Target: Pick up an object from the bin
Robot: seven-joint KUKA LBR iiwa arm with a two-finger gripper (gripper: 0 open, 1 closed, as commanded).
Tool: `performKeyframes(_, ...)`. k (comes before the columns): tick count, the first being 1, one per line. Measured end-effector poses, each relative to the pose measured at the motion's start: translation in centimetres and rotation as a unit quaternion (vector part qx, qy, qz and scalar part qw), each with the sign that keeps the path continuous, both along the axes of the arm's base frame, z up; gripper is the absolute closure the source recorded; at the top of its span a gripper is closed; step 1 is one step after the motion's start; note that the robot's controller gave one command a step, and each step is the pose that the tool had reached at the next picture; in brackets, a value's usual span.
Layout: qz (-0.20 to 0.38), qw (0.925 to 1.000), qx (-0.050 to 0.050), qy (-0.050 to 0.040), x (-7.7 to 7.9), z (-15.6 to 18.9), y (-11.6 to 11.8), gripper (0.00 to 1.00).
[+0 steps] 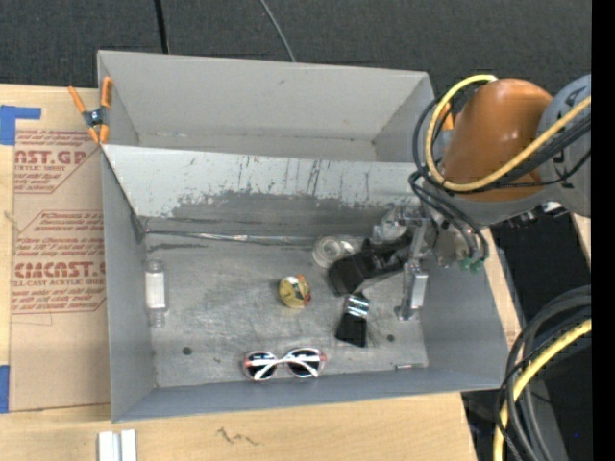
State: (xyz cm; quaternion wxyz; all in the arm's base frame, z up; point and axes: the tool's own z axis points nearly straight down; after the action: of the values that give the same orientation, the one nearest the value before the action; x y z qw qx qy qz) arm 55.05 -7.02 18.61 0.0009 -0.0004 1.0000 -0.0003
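My gripper (377, 291) hangs low over the right half of the bin, open. One silver finger (413, 294) points toward the front and a dark finger (354, 269) reaches left, with nothing between them. A small black block with a silver band (353, 322) lies on the floor just in front of the gap. A clear tape roll (333, 250) sits right behind the dark finger. A yellow, roundish thing (295, 291) rests a little to the left of the gripper.
White-and-red sunglasses (283, 363) lie along the front wall. A small clear bottle (156, 290) lies by the left wall. The arm with its orange cover and yellow cables overhangs the bin's right rim.
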Motion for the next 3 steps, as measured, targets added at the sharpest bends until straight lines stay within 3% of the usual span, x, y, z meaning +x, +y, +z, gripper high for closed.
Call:
performKeyframes(1, 0.009, 1.0000, -0.001, -0.0034, 2.7, -6.2, -2.4, 0.00)
performKeyframes(2, 0.014, 0.9999, 0.001, 0.0018, 3.2, -7.9, -3.9, 0.00)
performKeyframes(3, -0.053, 0.9986, 0.001, -0.0002, 4.3, -5.5, -6.8, 0.00)
